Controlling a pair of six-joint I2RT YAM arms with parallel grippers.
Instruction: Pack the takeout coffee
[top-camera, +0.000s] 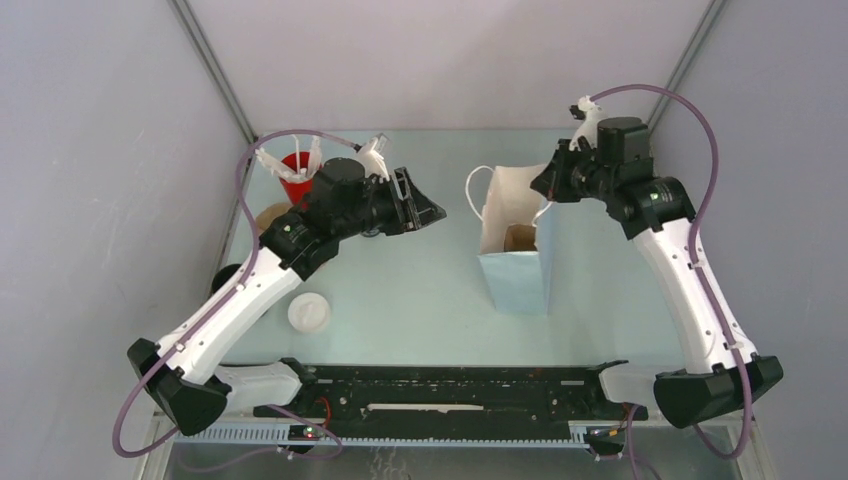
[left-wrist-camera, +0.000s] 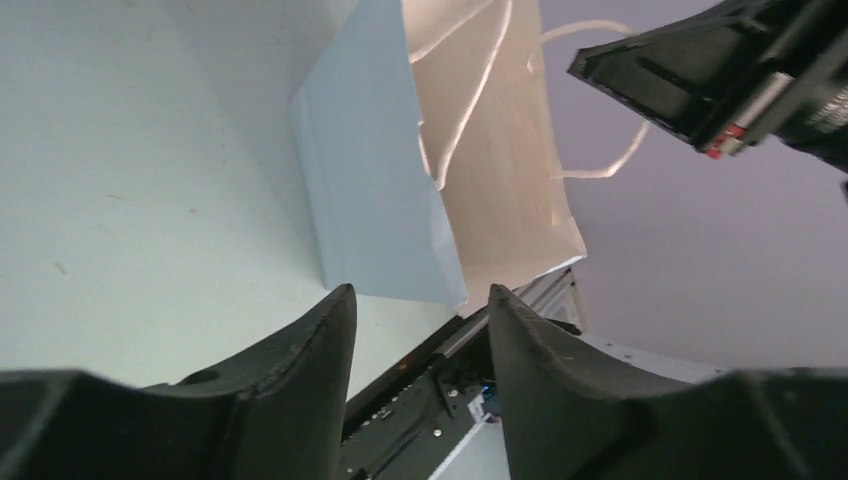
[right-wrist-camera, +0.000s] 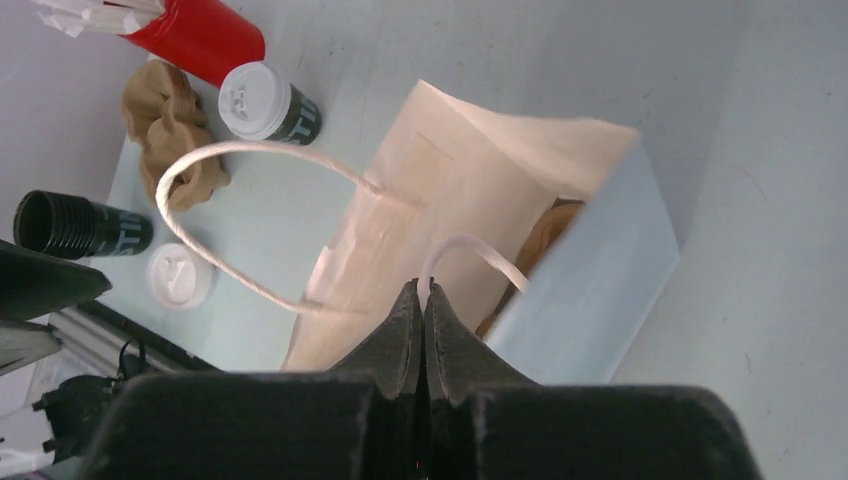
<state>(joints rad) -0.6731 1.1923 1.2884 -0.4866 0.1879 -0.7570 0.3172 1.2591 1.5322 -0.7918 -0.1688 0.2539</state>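
Observation:
The takeout coffee (right-wrist-camera: 268, 103), a small black cup with a white lid, stands upright by the red cup in the right wrist view; the left arm hides it from above. The paper bag (top-camera: 515, 270) stands open right of centre, pale blue outside (left-wrist-camera: 375, 190), cream inside (right-wrist-camera: 450, 190), with something brown at its bottom (top-camera: 519, 238). My right gripper (right-wrist-camera: 421, 288) is shut on the bag's near string handle (right-wrist-camera: 470, 248) at the bag's far right rim (top-camera: 543, 188). My left gripper (left-wrist-camera: 421, 292) is open and empty, held above the table left of the bag (top-camera: 425, 212).
A red cup of white cutlery (top-camera: 297, 175) stands at the back left, a brown pulp piece (right-wrist-camera: 170, 135) beside it. A lidless black cup (right-wrist-camera: 80, 228) stands upright, with a loose white lid (top-camera: 308, 312) near it. The bag's far handle (right-wrist-camera: 240, 215) hangs outward.

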